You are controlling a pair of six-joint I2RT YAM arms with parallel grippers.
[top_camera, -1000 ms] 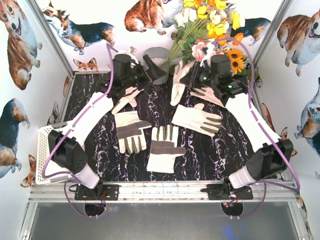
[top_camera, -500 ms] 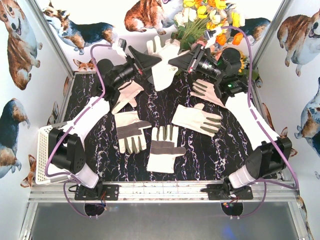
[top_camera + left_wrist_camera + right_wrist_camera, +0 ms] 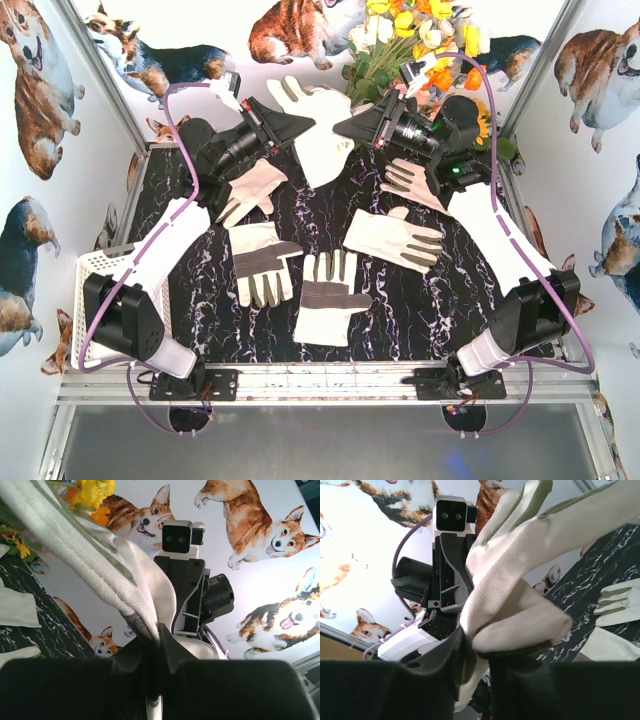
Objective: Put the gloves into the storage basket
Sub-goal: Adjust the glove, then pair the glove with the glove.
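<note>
The left arm is holding one cream-white fabric work glove (image 3: 322, 150) aloft at the upper centre of the overhead view. The left claw (image 3: 303, 122) is clamping a fold of it, and the right claw is opening around the fabric from the opposite side. Several more gloves (image 3: 262, 262) are lying on the black marbled worktop (image 3: 420, 310), and the small white plastic lattice basket (image 3: 88, 300) is sitting at the left edge, well apart. The cloth is hanging limp and light, so bunched fabric near the cuff probably gives the surest hold.
</note>
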